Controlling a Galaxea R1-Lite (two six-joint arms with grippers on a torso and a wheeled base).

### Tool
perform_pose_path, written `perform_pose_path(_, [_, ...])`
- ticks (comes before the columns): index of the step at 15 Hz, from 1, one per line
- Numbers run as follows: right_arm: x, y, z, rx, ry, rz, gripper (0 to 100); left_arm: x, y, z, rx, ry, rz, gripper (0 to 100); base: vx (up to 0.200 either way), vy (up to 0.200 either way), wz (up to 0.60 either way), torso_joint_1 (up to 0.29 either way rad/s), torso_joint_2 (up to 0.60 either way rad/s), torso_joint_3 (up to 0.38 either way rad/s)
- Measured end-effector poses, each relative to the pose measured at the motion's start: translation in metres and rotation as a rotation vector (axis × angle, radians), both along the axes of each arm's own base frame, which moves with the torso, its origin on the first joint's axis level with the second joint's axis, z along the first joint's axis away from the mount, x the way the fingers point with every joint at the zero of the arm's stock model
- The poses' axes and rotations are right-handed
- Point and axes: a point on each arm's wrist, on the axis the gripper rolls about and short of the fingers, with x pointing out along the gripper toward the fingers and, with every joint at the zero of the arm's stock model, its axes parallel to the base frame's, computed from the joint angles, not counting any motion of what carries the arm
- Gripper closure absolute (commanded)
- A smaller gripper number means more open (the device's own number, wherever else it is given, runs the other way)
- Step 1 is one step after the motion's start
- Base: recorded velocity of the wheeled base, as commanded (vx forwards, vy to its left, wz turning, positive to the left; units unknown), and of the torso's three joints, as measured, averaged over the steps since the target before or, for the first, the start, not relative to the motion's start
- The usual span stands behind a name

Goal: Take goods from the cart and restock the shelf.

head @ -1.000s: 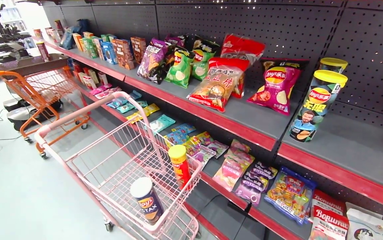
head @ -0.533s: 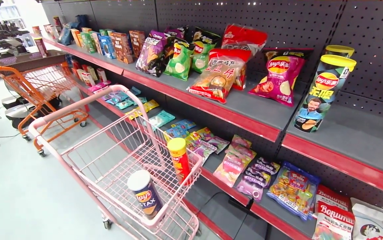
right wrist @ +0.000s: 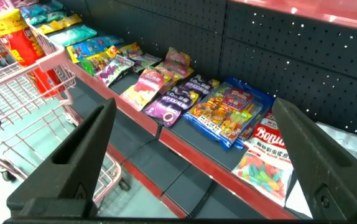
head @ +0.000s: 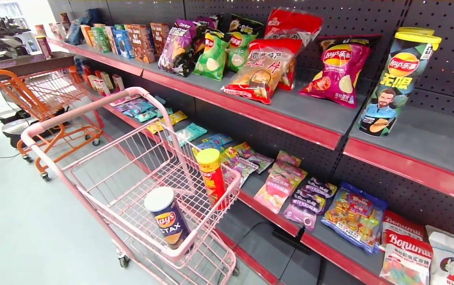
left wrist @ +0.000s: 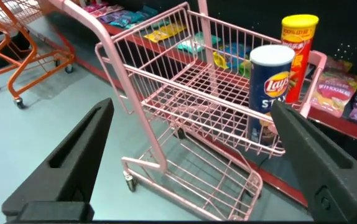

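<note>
- The left claw (left wrist: 191,112) hangs above the floor beside the pink cart (head: 84,111), its two black fingers spread wide with nothing between them.
- The right claw (right wrist: 194,109) is spread wide as well, holding nothing, and hangs in front of the lower shelf (right wrist: 185,155).
- Two cans stand upright in the cart basket, at the end away from the handle.
- The blue can (head: 167,221), white-lidded, stands against the rim on the side away from the shelf.
- The red can (head: 212,178), yellow-lidded, stands in the corner next to the shelf, apart from the blue one.
- The cart's shelf-side rim runs just beside the red front edge of the lower shelf, where flat candy packets (head: 278,186) lie close to that edge.
- On the upper shelf (head: 250,114), a tall can (head: 397,83) stands upright near the red front edge, with a second can right behind it.
- A magenta chip bag (head: 337,73) leans just to its left.
- Grey shelf board shows to the tall can's right.
- An orange cart (head: 45,91) stands past the pink handle, with grey floor (head: 21,221) between and to the left.
</note>
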Motion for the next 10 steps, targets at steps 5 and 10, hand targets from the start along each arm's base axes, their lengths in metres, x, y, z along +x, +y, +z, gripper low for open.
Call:
perform_pose_path(5, [0.000, 0.000, 0.000, -0.001, 0.000, 0.001, 0, 0.001, -0.001, 0.001, 0.005, 0.008, -0.066, 0, 0.000, 0.000, 0.00, -0.007, 0.02, 0.012])
perform_pose_path(10, [0.000, 0.000, 0.000, -0.002, 0.000, 0.002, 0, -0.007, -0.001, 0.058, -0.087, -0.106, -0.074, 0, 0.000, 0.000, 0.00, 0.000, 0.00, 0.000])
